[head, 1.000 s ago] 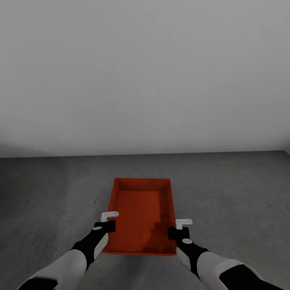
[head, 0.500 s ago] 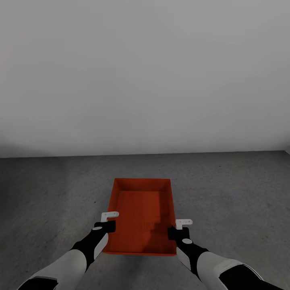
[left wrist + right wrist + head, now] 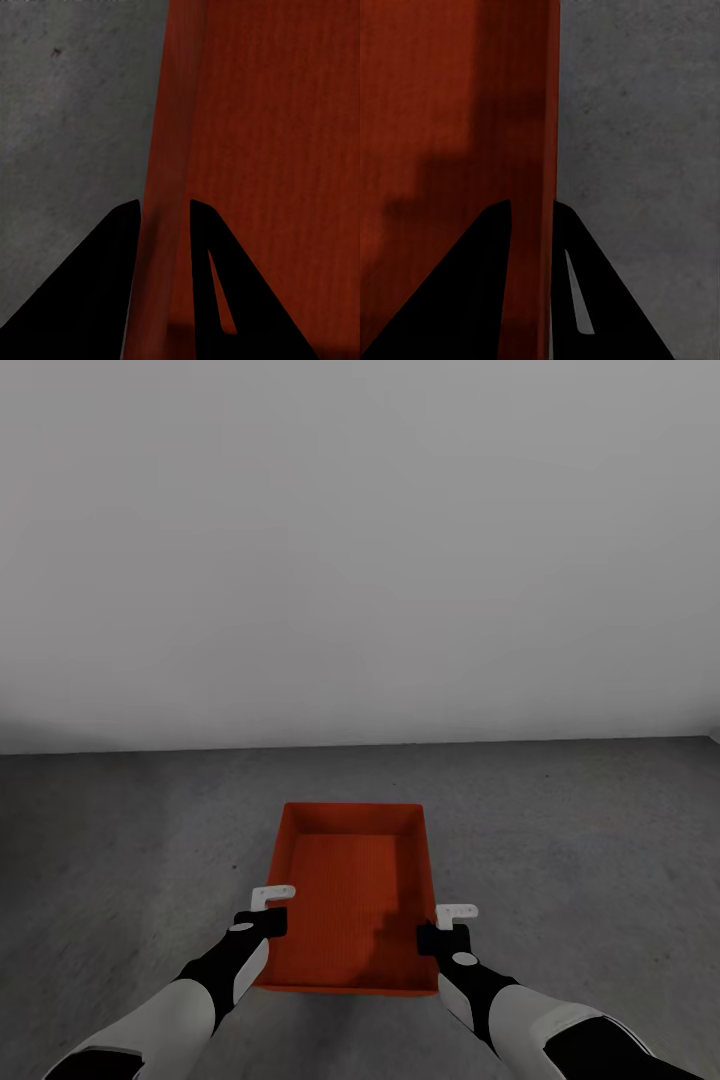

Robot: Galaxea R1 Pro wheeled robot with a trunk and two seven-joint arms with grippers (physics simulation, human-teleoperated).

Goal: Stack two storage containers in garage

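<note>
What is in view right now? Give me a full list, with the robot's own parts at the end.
storage container: one, orange-red, open-topped and nothing inside it, in front of the robot in the head view, between the two hands, long side running away from the robot.
floor: one, dark grey speckled concrete, under and around the container.
wall: one, plain grey-white, behind the container, meeting the floor along a straight line.
left hand: one, black with black fingers, at the container's left long wall; in the left wrist view its fingers straddle that wall.
right hand: one, black with black fingers, at the right long wall; in the right wrist view its fingers straddle that wall.
</note>
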